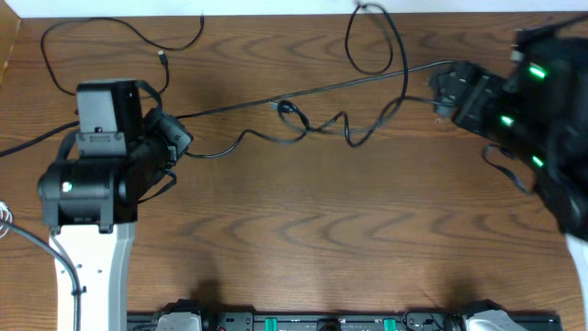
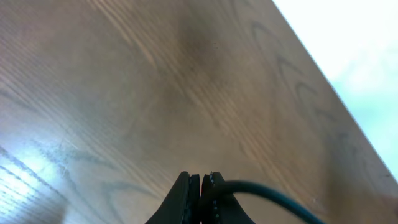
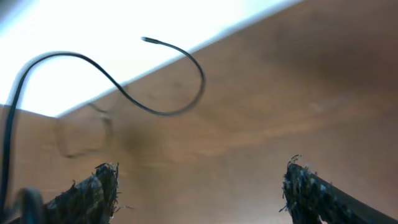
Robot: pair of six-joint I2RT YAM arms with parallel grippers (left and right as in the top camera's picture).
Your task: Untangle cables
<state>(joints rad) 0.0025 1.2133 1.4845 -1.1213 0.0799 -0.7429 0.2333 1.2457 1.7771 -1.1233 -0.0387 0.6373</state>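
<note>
Left gripper [image 2: 200,186] clenched on a black cable [image 2: 261,188], I think; right gripper [image 3: 200,168] released, cable loop [image 3: 158,114] upper left of it.

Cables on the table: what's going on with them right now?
The left gripper is shut on a black cable, which trails away from it over the table. Mid-table, the cables cross in a loose knot that is not yet undone. The right gripper stands open at the far right, holding nothing, with a curled cable end in front of it.
</note>
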